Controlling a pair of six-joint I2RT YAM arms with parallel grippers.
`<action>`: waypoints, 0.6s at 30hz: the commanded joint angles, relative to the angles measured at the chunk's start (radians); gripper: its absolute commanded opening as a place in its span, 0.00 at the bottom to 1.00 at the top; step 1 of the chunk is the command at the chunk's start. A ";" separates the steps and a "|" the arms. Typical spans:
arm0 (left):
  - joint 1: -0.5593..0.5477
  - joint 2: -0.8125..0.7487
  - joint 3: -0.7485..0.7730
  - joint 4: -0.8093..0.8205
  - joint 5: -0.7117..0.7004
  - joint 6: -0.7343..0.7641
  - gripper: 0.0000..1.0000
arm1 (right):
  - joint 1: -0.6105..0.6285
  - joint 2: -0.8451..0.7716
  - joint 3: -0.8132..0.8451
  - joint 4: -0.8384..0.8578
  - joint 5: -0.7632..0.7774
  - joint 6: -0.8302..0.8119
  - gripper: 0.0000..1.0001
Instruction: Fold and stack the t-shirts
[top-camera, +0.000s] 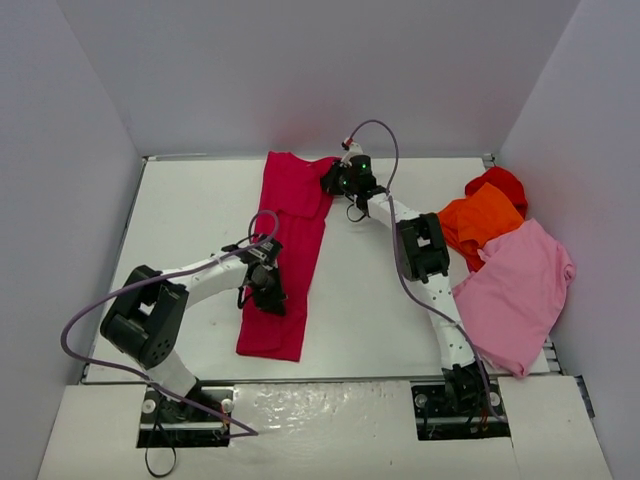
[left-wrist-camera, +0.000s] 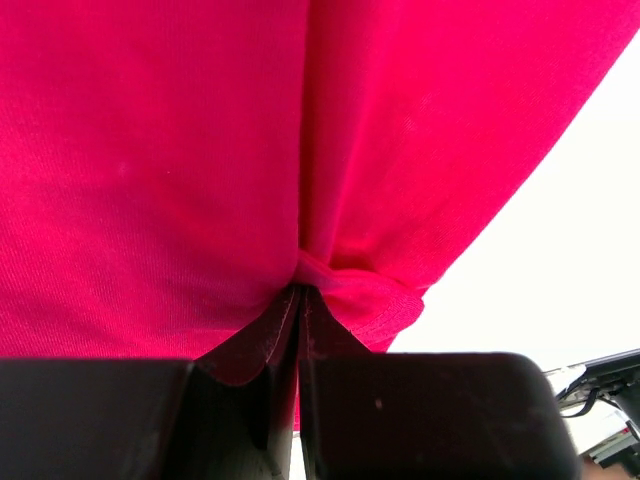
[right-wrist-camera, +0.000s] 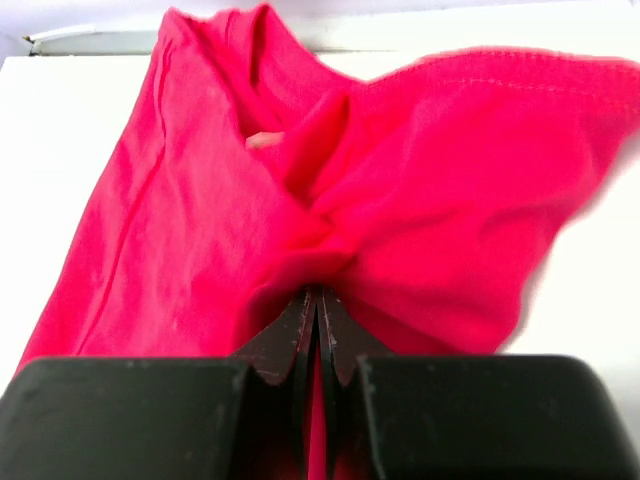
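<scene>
A crimson t-shirt (top-camera: 290, 240) lies as a long narrow strip from the table's back centre down to the front, its side folded in. My left gripper (top-camera: 270, 290) is shut on its cloth near the lower edge; the wrist view shows the crimson t-shirt (left-wrist-camera: 200, 150) bunched at the closed left gripper (left-wrist-camera: 300, 292). My right gripper (top-camera: 333, 178) is shut on the top right corner, where the crimson t-shirt (right-wrist-camera: 420, 180) puckers at the pinched right gripper (right-wrist-camera: 318, 295). A small pale tag (right-wrist-camera: 263, 140) shows at the collar. An orange t-shirt (top-camera: 480, 222), a light pink t-shirt (top-camera: 515, 290) and a bright red t-shirt (top-camera: 500, 184) lie heaped at the right.
Grey walls (top-camera: 300, 70) enclose the white table (top-camera: 190, 210) at the back and sides. The right arm (top-camera: 425, 250) stretches diagonally across the table's right half, next to the heap. A purple cable (top-camera: 90, 320) loops off the left arm near the front edge.
</scene>
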 joint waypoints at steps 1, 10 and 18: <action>-0.033 -0.024 0.019 0.060 -0.050 -0.030 0.00 | 0.025 -0.260 -0.321 0.210 0.153 -0.086 0.00; -0.067 -0.268 0.030 0.066 -0.265 -0.020 0.00 | 0.031 -0.668 -0.657 0.324 0.390 -0.205 0.02; -0.065 -0.266 0.071 -0.034 -0.249 0.000 0.00 | 0.047 -0.706 -0.580 0.022 0.223 -0.075 0.12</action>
